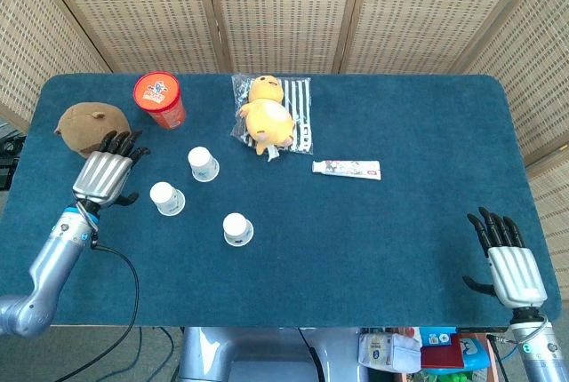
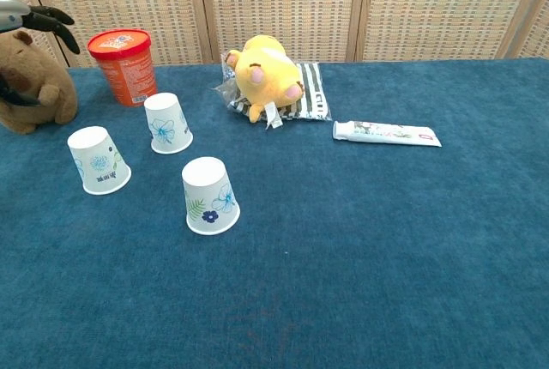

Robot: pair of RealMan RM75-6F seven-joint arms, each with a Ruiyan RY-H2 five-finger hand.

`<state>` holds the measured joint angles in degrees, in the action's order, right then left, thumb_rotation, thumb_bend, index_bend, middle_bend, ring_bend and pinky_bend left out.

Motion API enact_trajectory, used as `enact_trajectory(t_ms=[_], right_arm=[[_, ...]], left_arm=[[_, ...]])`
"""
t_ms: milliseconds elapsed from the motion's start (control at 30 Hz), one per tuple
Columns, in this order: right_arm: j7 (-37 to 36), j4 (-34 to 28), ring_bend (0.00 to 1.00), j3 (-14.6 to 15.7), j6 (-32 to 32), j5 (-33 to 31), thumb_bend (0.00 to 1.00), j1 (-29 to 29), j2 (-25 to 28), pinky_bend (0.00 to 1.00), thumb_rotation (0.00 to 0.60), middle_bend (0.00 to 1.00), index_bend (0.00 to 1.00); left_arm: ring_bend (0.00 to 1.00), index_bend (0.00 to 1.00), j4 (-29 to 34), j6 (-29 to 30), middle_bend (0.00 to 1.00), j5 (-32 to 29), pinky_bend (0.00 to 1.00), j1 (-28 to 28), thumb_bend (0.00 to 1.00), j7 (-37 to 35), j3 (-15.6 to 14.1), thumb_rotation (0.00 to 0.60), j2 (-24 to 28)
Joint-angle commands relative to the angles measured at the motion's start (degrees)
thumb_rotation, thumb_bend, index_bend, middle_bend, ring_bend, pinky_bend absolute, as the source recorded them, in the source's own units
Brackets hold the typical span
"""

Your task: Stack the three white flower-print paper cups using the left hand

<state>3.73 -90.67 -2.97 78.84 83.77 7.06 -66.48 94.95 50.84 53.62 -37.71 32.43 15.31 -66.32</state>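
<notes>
Three white flower-print paper cups stand upside down on the blue table. One cup (image 1: 167, 198) (image 2: 99, 160) is at the left, one cup (image 1: 204, 164) (image 2: 167, 124) is further back, and one cup (image 1: 237, 228) (image 2: 210, 196) is nearest the front. My left hand (image 1: 107, 171) (image 2: 33, 24) hovers open, fingers spread, just left of the left cup and holds nothing. My right hand (image 1: 505, 253) hovers open near the table's front right corner, far from the cups.
A brown plush (image 1: 92, 129) (image 2: 30, 82) lies right behind my left hand. A red tub (image 1: 159, 99) (image 2: 123, 65) stands at the back. A yellow plush (image 1: 265, 115) (image 2: 266, 69) on a striped bag and a toothpaste tube (image 1: 346, 169) (image 2: 386, 133) lie to the right.
</notes>
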Motion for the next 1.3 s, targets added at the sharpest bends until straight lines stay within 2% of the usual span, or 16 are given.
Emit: enact_trajectory(t_ms=[33, 267, 433, 667, 933, 1167, 1300], right_arm=[[-1.79, 1.01, 0.00, -0.25, -1.05, -1.06, 0.00, 0.22, 0.15, 0.00, 0.600, 0.00, 0.00], [-5.26, 3.24, 0.00, -0.93, -2.72, -3.04, 0.00, 0.58, 0.26, 0.00, 0.600, 0.00, 0.00], [-6.76, 4.73, 0.00, -1.31, -3.83, -4.21, 0.00, 0.88, 0.06, 0.00, 0.600, 0.00, 0.00], [-7.36, 5.03, 0.00, -1.66, -4.14, -4.96, 0.00, 0.94, 0.23, 0.00, 0.600, 0.00, 0.00], [-8.35, 5.87, 0.00, -2.00, -4.26, -5.60, 0.00, 0.89, 0.11, 0.00, 0.600, 0.00, 0.00], [-8.39, 5.95, 0.00, -1.96, -3.93, -5.10, 0.00, 0.95, -0.12, 0.00, 0.600, 0.00, 0.00], [-8.40, 5.92, 0.00, -1.86, -3.92, -4.91, 0.00, 0.97, -0.22, 0.00, 0.600, 0.00, 0.00]], left_arm=[[0.00, 0.21, -6.10, -3.91, 0.00, -10.03, 0.00, -8.03, 0.24, 7.14, 1.12, 0.600, -4.54], [0.00, 0.21, -16.17, -6.69, 0.00, -20.84, 0.00, -17.01, 0.24, 11.61, -0.18, 0.600, -12.23], [0.00, 0.22, -22.45, -8.98, 0.00, -24.25, 0.00, -21.39, 0.24, 11.85, -1.05, 0.600, -16.97], [0.00, 0.26, -29.36, -11.39, 0.00, -26.79, 0.00, -24.71, 0.24, 11.34, -3.22, 0.600, -22.19], [0.00, 0.27, -33.21, -11.49, 0.00, -26.87, 0.00, -25.89, 0.24, 10.81, -5.13, 0.600, -24.20], [0.00, 0.41, -34.95, -12.03, 0.00, -28.52, 0.00, -26.50, 0.24, 10.46, -6.21, 0.600, -24.68], [0.00, 0.44, -35.07, -11.53, 0.00, -27.99, 0.00, -26.56, 0.24, 9.96, -6.50, 0.600, -24.74]])
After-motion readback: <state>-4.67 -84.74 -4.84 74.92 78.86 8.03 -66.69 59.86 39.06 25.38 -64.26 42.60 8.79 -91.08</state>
